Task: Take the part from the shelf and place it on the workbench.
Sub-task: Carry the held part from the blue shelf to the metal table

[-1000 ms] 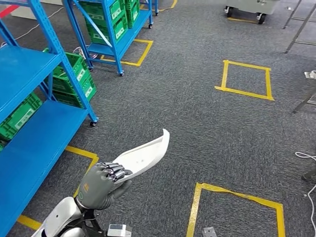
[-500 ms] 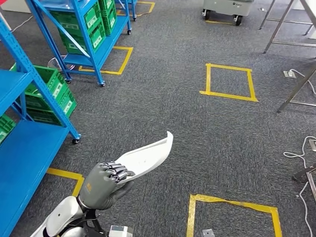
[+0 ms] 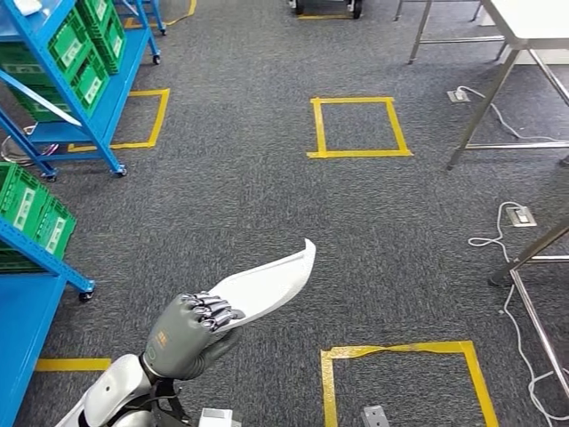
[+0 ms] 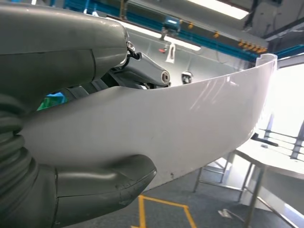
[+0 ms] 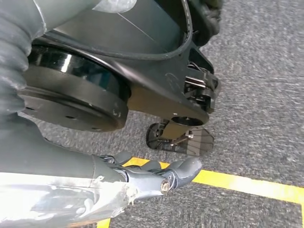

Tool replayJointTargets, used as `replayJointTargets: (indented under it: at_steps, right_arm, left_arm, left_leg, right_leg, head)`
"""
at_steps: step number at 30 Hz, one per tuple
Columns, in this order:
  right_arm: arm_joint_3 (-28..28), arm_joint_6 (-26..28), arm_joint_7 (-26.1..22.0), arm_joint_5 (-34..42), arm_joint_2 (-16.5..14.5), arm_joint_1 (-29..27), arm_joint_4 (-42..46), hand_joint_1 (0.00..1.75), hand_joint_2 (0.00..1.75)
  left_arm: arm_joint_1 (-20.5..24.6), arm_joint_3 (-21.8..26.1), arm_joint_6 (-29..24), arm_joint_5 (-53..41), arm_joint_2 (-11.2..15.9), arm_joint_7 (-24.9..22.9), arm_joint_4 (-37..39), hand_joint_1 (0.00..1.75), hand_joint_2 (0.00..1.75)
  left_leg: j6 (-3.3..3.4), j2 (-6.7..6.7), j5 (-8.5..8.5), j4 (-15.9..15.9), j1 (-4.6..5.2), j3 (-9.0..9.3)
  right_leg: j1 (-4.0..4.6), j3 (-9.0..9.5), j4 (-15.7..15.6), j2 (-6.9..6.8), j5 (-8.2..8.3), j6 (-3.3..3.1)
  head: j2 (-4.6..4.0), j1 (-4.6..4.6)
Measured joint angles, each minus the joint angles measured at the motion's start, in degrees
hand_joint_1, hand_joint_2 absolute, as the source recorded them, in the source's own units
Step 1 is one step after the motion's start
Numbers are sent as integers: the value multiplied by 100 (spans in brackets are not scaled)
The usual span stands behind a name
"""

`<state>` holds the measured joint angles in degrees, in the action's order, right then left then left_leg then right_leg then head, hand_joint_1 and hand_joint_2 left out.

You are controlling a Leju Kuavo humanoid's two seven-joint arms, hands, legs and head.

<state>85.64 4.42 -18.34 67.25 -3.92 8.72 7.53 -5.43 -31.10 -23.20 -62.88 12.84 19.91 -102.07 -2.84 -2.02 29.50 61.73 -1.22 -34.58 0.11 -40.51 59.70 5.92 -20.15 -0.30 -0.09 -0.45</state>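
1. Part point(image 3: 268, 286), a long white curved panel, sat in the lower centre of the head view, tilted upward toward the right, above grey carpet point(image 3: 268, 178).
2. Left hand point(image 3: 188, 334) gripped the panel's lower end, dark fingers point(image 3: 212, 310) curled over its top face and the thumb underneath; the left wrist view showed the same clamp on the part point(image 4: 186, 123).
3. Right hand point(image 5: 157, 178) hung over the carpet near a yellow tape line point(image 5: 247, 183), fingers extended, nothing in them.
4. Blue shelf point(image 3: 100, 98) with green crates point(image 3: 74, 53) stood at upper left.
5. Workbench point(image 3: 530, 22) stood at upper right, well apart from the part.
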Motion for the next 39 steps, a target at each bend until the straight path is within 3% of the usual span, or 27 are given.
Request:
replayJointTargets:
  at_steps: [2, 4, 5, 6, 8, 10, 11, 12, 15, 16, 17, 19, 20, 22, 23, 25, 26, 27, 29, 31, 33, 39]
  right_arm:
    - [2, 1, 1, 0, -3, 11, -1, 0, 175]
    - [9, 2, 4, 0, -9, -3, -1, 0, 175]
    - [15, 2, 5, 1, -13, -14, 0, 0, 175]
    - [20, 2, 8, 3, -17, -17, 0, 0, 175]
    - [27, 5, 11, 8, -26, 2, 1, 0, 175]
    - [30, 8, 13, 11, -35, 26, 1, 0, 175]
    - [31, 8, 14, 13, -38, 28, 1, 0, 175]
    - [32, 8, 14, 14, -40, 26, 1, 0, 175]
    - [32, 10, 15, 16, -47, 44, 3, 0, 175]
    - [32, 13, 16, 16, -56, 59, 4, 0, 175]
    - [33, 15, 18, 18, -64, 72, 5, 0, 175]
    - [36, 20, 25, 28, -72, 78, 5, 0, 175]
    - [37, 23, 29, 33, -72, 76, 4, 0, 175]
    - [39, 27, 34, 42, -72, 73, 3, 0, 175]
    - [39, 27, 34, 45, -73, 75, 3, 0, 175]
    - [44, 23, 35, 48, -75, 71, 3, 0, 175]
    - [49, 21, 35, 49, -75, 61, 3, 0, 175]
    - [56, 19, 35, 50, -75, 49, 3, 0, 175]
    - [74, 15, 35, 51, -80, 37, 3, 0, 175]
    - [85, 8, 36, 50, -102, 42, 5, 0, 175]
    - [88, -4, 38, 49, -122, 48, 7, 0, 175]
    - [96, -9, 43, 48, -130, 37, 8, 0, 175]
  left_arm:
    - [18, -14, -6, -6, 15, 0, 4, 175, 175]
    - [31, -24, -11, -11, 24, 0, 7, 175, 175]
    - [38, -25, -12, -14, 28, 0, 7, 175, 175]
    - [45, -25, -16, -16, 32, 0, 8, 175, 175]
    - [48, -25, -22, -27, 38, 0, 9, 175, 175]
    - [42, -31, -26, -35, 45, 0, 14, 175, 175]
    - [41, -33, -26, -36, 48, 0, 17, 175, 175]
    - [43, -34, -26, -38, 51, 0, 20, 175, 175]
    - [44, -36, -24, -48, 56, -2, 22, 175, 175]
    - [45, -36, -20, -42, 61, -3, 23, 175, 175]
    - [46, -37, -9, -25, 67, -5, 26, 175, 175]
    - [49, -40, 36, 30, 76, -7, 29, 175, 175]
    - [49, -42, 62, 55, 80, -5, 31, 175, 175]
    - [45, -40, 96, 90, 98, -1, 33, 175, 175]
    - [42, -39, 105, 100, 108, 3, 35, 175, 175]
    - [38, -40, 130, 107, 122, 8, 44, 175, 175]
    - [37, -40, 143, 107, 127, 10, 50, 175, 175]
    - [37, -40, 155, 106, 133, 11, 56, 175, 175]
    - [38, -39, 166, 104, 145, 13, 61, 175, 175]
    - [40, -38, 170, 100, 160, 13, 61, 175, 175]
    - [42, -36, 176, 96, 170, 13, 61, 175, 175]
    - [55, -38, 180, 85, 173, 15, 62, 175, 175]
  left_leg:
    - [70, -161, -190, -263, -2, 38]
    - [181, -110, -268, -290, 22, 46]
    - [228, -57, -306, -311, 22, 53]
    - [271, 7, -341, -333, 21, 56]
    - [325, 148, -389, -357, 36, 52]
    - [338, 306, -424, -356, 56, 28]
    - [333, 380, -446, -356, 59, 7]
    - [322, 448, -472, -356, 59, -22]
    - [243, 602, -548, -352, 61, -102]
    - [208, 639, -564, -348, 63, -102]
    - [172, 675, -577, -347, 65, -90]
    - [95, 751, -602, -366, 45, -58]
    - [55, 727, -580, -355, 28, -62]
    - [0, 523, -339, -82, 10, -179]
    - [-9, 384, -135, 223, 13, -310]
    - [8, 253, 195, 969, 42, -639]
    - [33, 234, 215, 1184, 61, -737]
    - [72, 222, 127, 1211, 84, -748]
    - [175, 141, -276, 657, 147, -474]
    - [286, -69, -526, -59, 198, -89]
    - [335, -201, -517, -369, 212, 88]
    - [341, -146, -440, -496, 219, 138]
  right_leg:
    - [-22, -25, -15, 101, 35, 87]
    - [-44, -48, -62, 172, 85, 182]
    - [-39, -64, -43, 106, 52, 220]
    - [-29, -109, 70, -26, -59, 251]
    - [-16, -303, 672, -383, -502, 291]
    - [-42, -477, 1403, -533, -914, 325]
    - [-57, -448, 1549, -552, -993, 340]
    - [-72, -300, 1470, -565, -977, 354]
    - [-94, 581, 382, -773, -783, 391]
    - [-82, 758, 131, -845, -753, 379]
    - [-66, 824, 22, -881, -758, 346]
    - [-31, 768, 11, -809, -719, 240]
    - [-30, 758, -6, -760, -704, 185]
    - [-34, 740, -41, -653, -634, 82]
    - [-34, 720, -51, -596, -614, 44]
    - [-11, 677, -61, -464, -608, -17]
    - [8, 672, -61, -394, -617, -37]
    - [26, 680, -61, -323, -623, -49]
    - [45, 726, -63, -191, -634, -50]
    - [42, 758, -68, -70, -659, -27]
    - [34, 755, -73, 7, -679, 0]
    - [30, 782, -59, 61, -654, 41]
  head:
    - [0, -24]
    - [0, -28]
    - [0, -23]
    - [0, -1]
    - [0, 38]
    - [0, 50]
    - [0, 50]
    - [0, 49]
    - [0, 44]
    - [0, 30]
    - [0, 17]
    - [0, -10]
    - [0, -15]
    - [0, -35]
    - [0, -52]
    - [0, -83]
    - [0, -91]
    - [0, -95]
    - [0, -94]
    - [0, -93]
    - [0, -98]
    - [0, -117]
